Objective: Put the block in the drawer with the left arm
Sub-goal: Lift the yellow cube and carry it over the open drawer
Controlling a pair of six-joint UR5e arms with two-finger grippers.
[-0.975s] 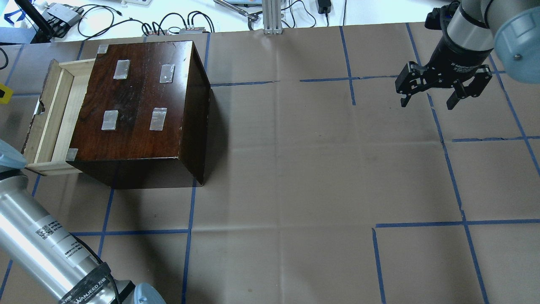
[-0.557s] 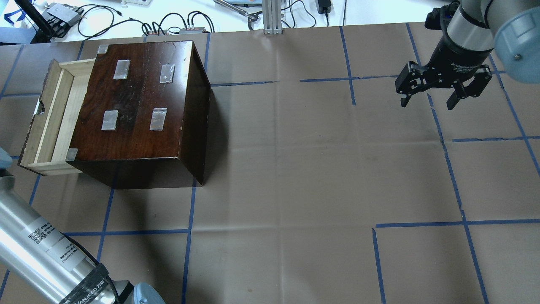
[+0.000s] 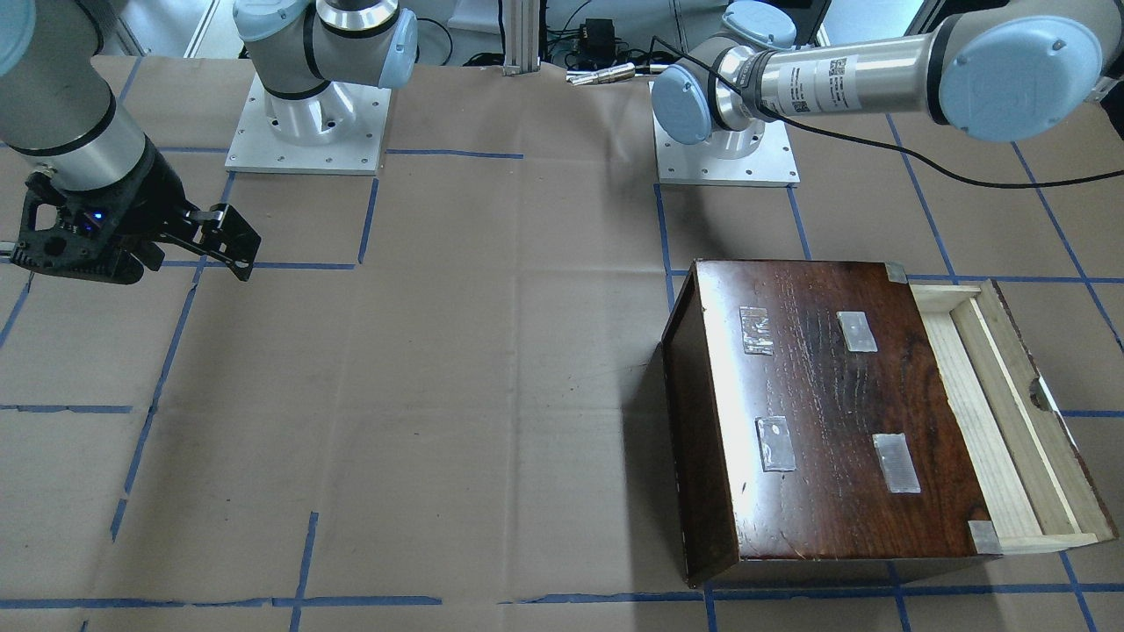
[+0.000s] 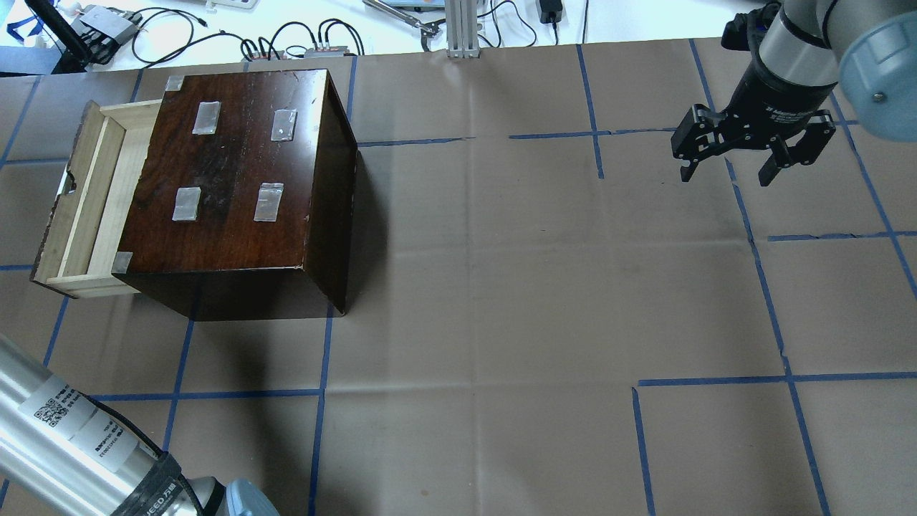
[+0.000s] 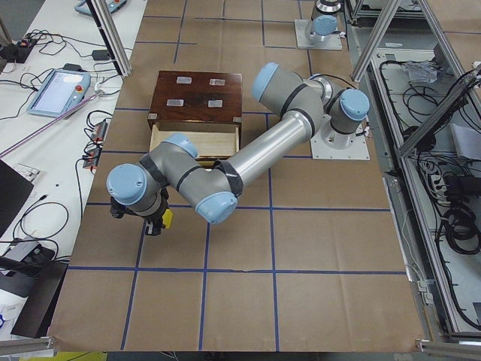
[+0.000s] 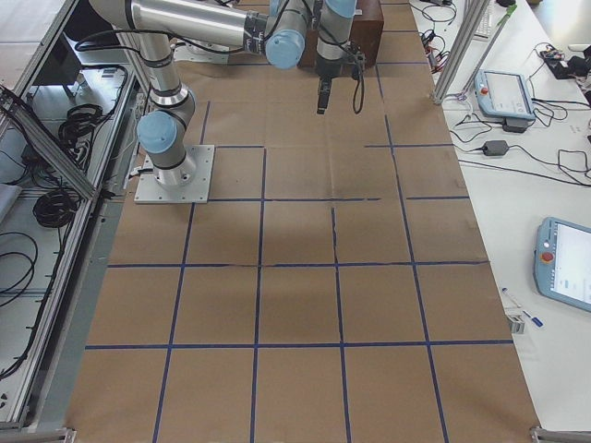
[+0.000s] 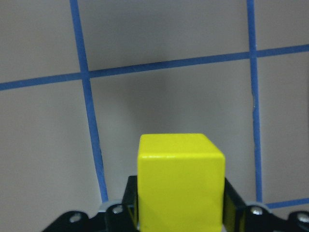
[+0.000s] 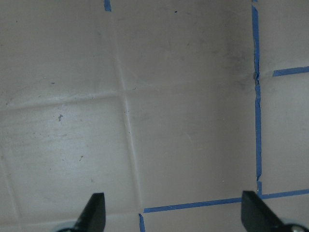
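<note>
The yellow block [image 7: 181, 186] is held between the fingers of my left gripper [image 7: 181, 215], above brown paper with blue tape lines. In the exterior left view the left gripper [image 5: 154, 223] and the block [image 5: 167, 218] hang over the table, a short way out from the open drawer [image 5: 195, 141]. The pale wood drawer [image 4: 86, 193] stands pulled out of the dark-brown box [image 4: 236, 172] and looks empty. The left gripper is outside the overhead view. My right gripper [image 4: 727, 172] is open and empty, far from the box.
Cables and small devices [image 4: 286, 39] lie beyond the table's far edge. The two arm bases [image 3: 307, 123] stand on white plates at the robot's side. Blue tape lines [image 4: 322, 394] grid the brown paper.
The left arm has drawn back toward the overhead view's lower left. The yellow block, seen at that view's left edge one second ago, has left it. The right arm has not moved.
</note>
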